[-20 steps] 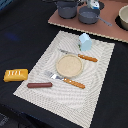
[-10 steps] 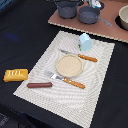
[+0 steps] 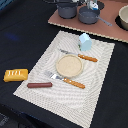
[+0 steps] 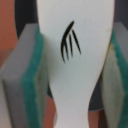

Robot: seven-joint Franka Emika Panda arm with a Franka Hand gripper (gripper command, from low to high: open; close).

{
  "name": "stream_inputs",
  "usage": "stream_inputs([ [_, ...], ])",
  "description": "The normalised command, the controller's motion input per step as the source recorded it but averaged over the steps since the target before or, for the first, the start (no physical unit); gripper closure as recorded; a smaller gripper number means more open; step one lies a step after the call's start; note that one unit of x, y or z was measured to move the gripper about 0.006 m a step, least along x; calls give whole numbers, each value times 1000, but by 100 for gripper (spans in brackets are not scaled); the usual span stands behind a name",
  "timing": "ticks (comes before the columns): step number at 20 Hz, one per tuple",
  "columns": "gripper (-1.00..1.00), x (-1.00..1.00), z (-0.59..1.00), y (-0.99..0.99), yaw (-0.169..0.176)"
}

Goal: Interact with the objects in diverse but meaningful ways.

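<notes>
In the wrist view a small white piece (image 4: 75, 30) with a black claw-like mark fills the gap between my grey and green pads (image 4: 29, 85), and my gripper (image 4: 75, 70) is shut on it. In the exterior view the gripper (image 3: 92, 5) hangs at the far edge, over the grey pots. On the striped placemat (image 3: 95, 100) stands the pale blue house-shaped carton (image 3: 85, 41). The yellow-orange bread loaf (image 3: 15, 75) lies on the dark table off the mat's near-left side, and the reddish-brown sausage (image 3: 39, 85) lies on that edge of the mat.
A round tan plate (image 3: 69, 65) sits mid-mat between an orange-handled knife (image 3: 80, 56) and fork (image 3: 67, 80). Two grey pots (image 3: 67, 10) (image 3: 88, 15) stand on a brown board (image 3: 112, 27). A pale bowl (image 3: 123, 17) is at the exterior view's right edge.
</notes>
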Motion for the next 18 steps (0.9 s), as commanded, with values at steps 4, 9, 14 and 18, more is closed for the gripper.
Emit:
stream_inputs([
  [4,-100,438,462,438,0],
  [9,-100,287,853,-62,0],
  [14,-100,77,666,-920,0],
  [18,-100,0,394,-994,0],
])
